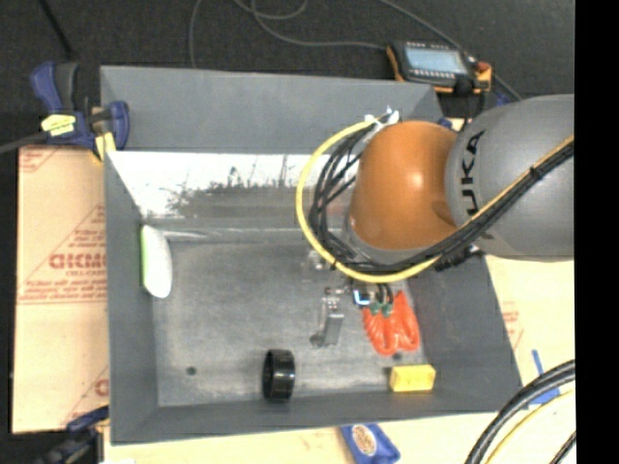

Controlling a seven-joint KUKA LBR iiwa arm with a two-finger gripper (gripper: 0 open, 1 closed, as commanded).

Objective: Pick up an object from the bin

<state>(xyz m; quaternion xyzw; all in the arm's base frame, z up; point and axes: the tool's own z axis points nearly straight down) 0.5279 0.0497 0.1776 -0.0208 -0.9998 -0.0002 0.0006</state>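
Observation:
My gripper [328, 327] reaches down under the orange wrist cover, over the bin floor right of centre. Just to its right lies an orange-red, lumpy thing [392, 327] with a bit of green at its upper end, partly hidden by the wrist. I cannot tell whether the gripper touches it. A small yellow block [411, 378] lies a little below the orange thing, near the bin's front right corner. A black, short cylinder [279, 374] stands near the front wall, below and left of the gripper.
A long white thing with a pale green edge [155, 261] lies against the bin's left wall, far from the gripper. The arm and its cables cover the bin's right rear part.

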